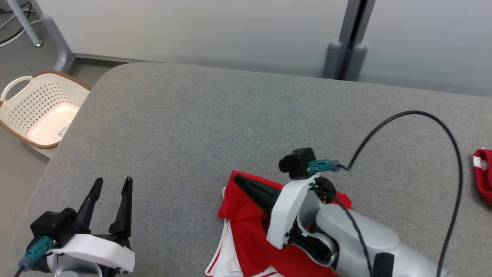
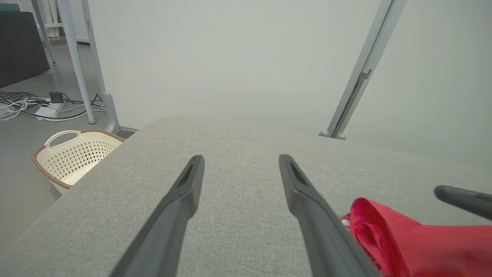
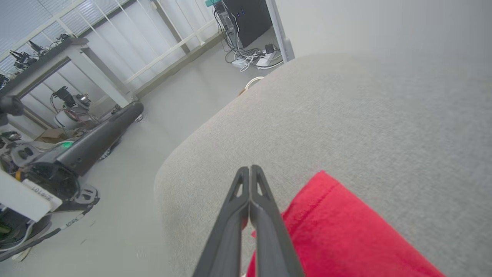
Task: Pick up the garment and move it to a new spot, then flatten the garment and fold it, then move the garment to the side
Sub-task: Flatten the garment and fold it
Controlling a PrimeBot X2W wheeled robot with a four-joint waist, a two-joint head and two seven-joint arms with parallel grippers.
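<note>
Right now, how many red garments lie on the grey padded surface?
2. One red-and-white garment lies at the head view's lower middle, under the right gripper; a second red garment sits at the right edge, cut off by the frame. More could lie out of view.

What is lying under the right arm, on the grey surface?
A red garment with white trim lies under the right arm, on the grey surface. The arm covers the garment's right part, so its whole shape cannot be seen.

A grey fabric bench (image 1: 184,115) carries a red garment (image 1: 246,231) near its front edge. Another red cloth (image 1: 483,173) lies at its far right.
</note>
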